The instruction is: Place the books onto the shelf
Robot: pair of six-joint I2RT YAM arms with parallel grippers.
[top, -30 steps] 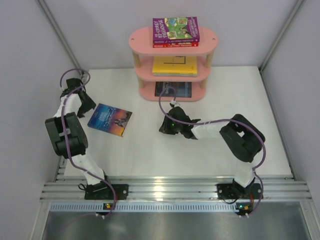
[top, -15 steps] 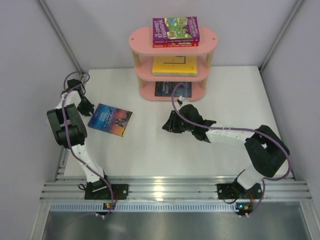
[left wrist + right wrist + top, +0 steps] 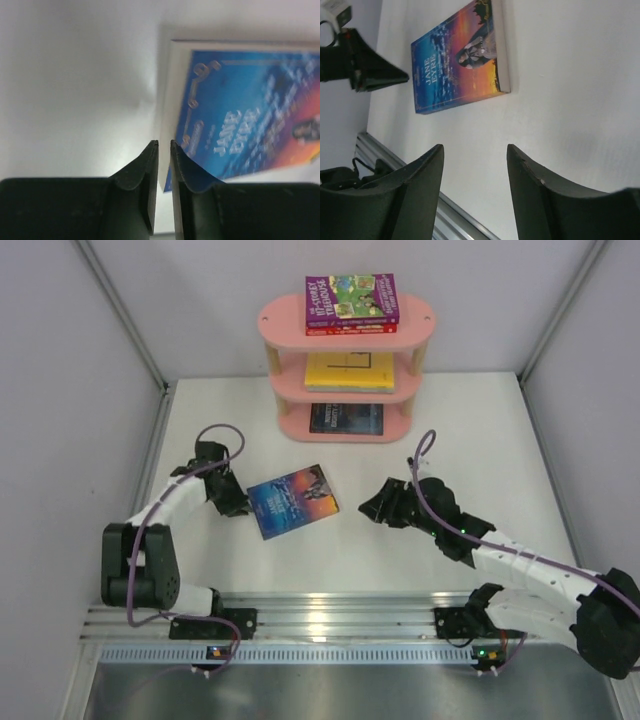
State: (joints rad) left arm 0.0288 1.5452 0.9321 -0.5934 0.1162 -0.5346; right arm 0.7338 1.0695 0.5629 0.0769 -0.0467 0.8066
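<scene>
Two arms outstretched; left claw (image 3: 240, 506) perhaps touching blue book (image 3: 292, 501)

Blue book (image 3: 292, 501) lies flat, skewed, in front of shelf (image 3: 420, 322). Left gripper (image 3: 238, 504) front-left of shelf, beside book; right gripper (image 3: 368, 508) front-right, apart.

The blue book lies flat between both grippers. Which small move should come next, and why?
Probably the right gripper should slide forward to the edge of the blue book. Its jaws stand open and face the book, not yet touching it, while the left gripper, nearly closed, sits at the opposite edge and could brace it.
</scene>
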